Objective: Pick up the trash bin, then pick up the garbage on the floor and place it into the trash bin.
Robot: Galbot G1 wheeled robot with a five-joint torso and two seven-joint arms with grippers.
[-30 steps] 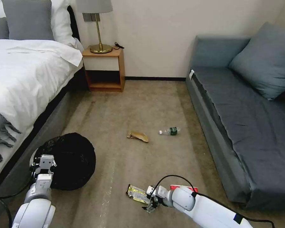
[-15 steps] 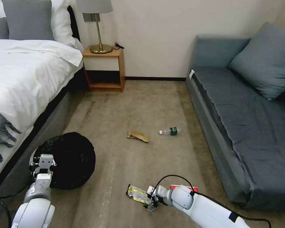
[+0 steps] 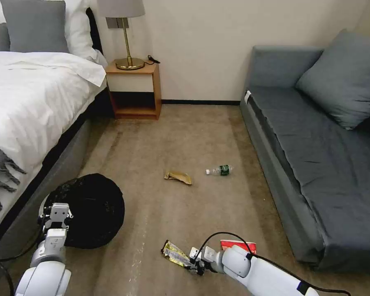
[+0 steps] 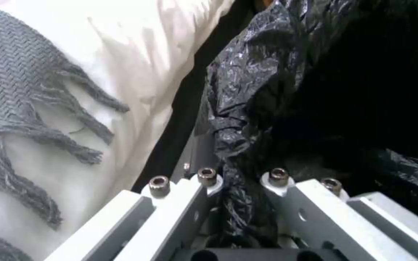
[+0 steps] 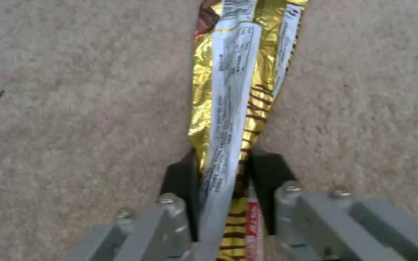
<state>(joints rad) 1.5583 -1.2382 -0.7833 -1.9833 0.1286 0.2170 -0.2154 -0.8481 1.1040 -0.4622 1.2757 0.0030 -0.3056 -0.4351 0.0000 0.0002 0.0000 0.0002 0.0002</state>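
The thin, slick snack wrapper could have slipped free on the lift, being pinched only at one end. The right end effector, low at the carpet on an outstretched arm, was closed on it. The left end effector clamped the trash bin's bag-lined rim beside the bed.

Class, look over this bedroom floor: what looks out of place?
Litter lies on the carpet: a brown paper bag, a small bottle on its side, a red packet, and a gold wrapper pinched in the right gripper.
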